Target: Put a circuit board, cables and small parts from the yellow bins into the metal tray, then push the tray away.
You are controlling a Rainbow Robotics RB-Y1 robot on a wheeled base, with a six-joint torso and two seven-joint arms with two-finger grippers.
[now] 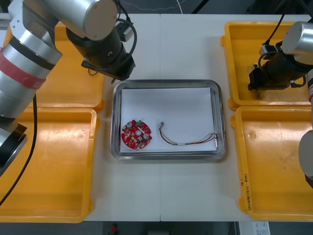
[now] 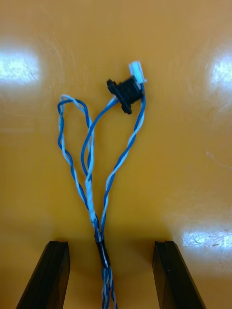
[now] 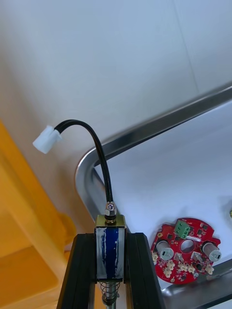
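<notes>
While the L tool (image 1: 113,73), clenched on a small metal part (image 3: 110,251) w/ a black cable (image 3: 96,145), hangs by the metal tray's (image 1: 166,83) far-left corner, the tray's open white floor lies inward, toward the robot's right. Free room is seen across the far half. The circuit board (image 1: 136,134) & red-yellow cable (image 1: 188,141) are set by the near rim. The R tool (image 2: 110,246), fingers spread, is held low in the far R yellow bin (image 1: 244,44), astride the twisted blue-white cable (image 2: 97,226). Its length runs betw. the fingers, loops & connector ahead. Closing there is judged the R arm's next move.
</notes>
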